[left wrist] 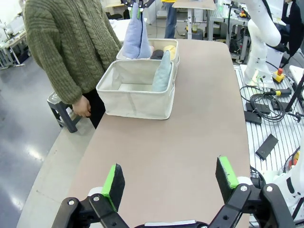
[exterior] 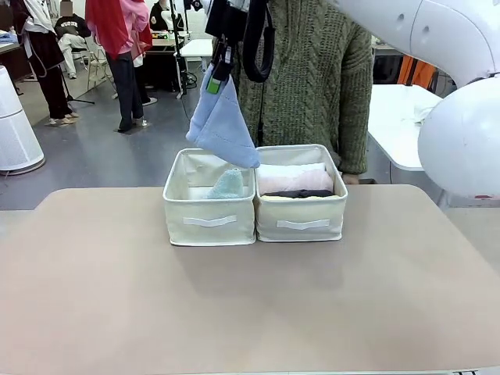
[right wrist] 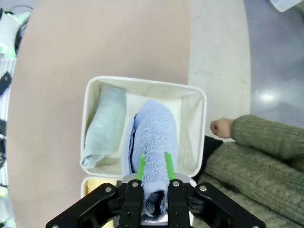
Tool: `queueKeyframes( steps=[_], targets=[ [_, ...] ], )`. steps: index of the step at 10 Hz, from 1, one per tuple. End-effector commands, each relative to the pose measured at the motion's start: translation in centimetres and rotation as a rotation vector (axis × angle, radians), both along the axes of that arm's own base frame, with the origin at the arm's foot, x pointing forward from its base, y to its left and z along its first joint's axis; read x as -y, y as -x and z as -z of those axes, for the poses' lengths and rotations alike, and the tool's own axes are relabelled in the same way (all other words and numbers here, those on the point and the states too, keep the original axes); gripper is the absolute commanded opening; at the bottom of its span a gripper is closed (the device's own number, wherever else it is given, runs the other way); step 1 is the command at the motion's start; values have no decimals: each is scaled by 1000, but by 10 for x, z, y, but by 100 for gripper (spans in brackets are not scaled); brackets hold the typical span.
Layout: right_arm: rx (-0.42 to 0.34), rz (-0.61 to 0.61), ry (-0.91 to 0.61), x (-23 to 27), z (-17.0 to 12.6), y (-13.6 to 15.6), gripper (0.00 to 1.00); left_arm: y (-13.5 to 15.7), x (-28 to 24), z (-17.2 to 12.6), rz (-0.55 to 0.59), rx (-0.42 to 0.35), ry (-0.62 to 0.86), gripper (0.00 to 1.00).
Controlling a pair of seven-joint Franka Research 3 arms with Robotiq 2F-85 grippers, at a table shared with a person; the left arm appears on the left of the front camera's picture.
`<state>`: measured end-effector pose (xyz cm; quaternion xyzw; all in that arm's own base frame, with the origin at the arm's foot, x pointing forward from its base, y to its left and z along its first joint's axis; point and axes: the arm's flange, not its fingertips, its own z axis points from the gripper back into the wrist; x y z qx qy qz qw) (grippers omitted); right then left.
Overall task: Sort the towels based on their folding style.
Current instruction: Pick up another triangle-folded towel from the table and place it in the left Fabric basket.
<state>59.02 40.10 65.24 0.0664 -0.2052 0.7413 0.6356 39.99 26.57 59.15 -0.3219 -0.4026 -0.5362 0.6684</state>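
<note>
Looks past left gripper (left wrist: pixel 170 178), fingers wide apart, over tan table (left wrist: pixel 190 142). Sees pale teal cone (left wrist: pixel 162 73) upright in nearer cream bin (left wrist: pixel 135 102), against its wall; periwinkle blue towel (left wrist: pixel 135 40) hanging pinched in right gripper (left wrist: pixel 138 6) just beyond; person's hand (left wrist: pixel 84 107) beside.

The front wall of the left bin (exterior: pixel 209 223) hides the base of the pale teal cone (exterior: pixel 227 186). In the right bin (exterior: pixel 301 223), the dark grey roll (exterior: pixel 301 193) shows as a strip and the yellow roll (left wrist: pixel 168 49) as a sliver. The tip of the periwinkle cone (exterior: pixel 223 125) is buried between the fingers of the right claw (exterior: pixel 221 78). The top edge cuts off the person (exterior: pixel 312 78) above the chest.
</note>
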Motion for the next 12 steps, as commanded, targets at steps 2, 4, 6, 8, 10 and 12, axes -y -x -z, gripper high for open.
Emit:
queueKeyframes(
  steps=[2, 4, 6, 8, 10, 12],
  targets=[
    [2, 10, 1, 10, -9, 5, 15, 2, 1, -2, -14, -10, 11, 100],
    [2, 10, 1, 10, -9, 5, 15, 2, 1, -2, -14, -10, 11, 100],
    [29, -51, 4, -5, -2, 0, 15, 2, 1, -2, -14, -10, 11, 100],
    [35, -121, -28, -24, 6, 2, 15, 2, 1, -2, -14, -10, 11, 100],
    [34, -124, -52, -31, 16, -1, 15, 2, 1, -2, -14, -10, 11, 100],
    [9, -116, -31, -34, 29, -10, 15, 2, 1, -2, -14, -10, 11, 100]
  ],
)
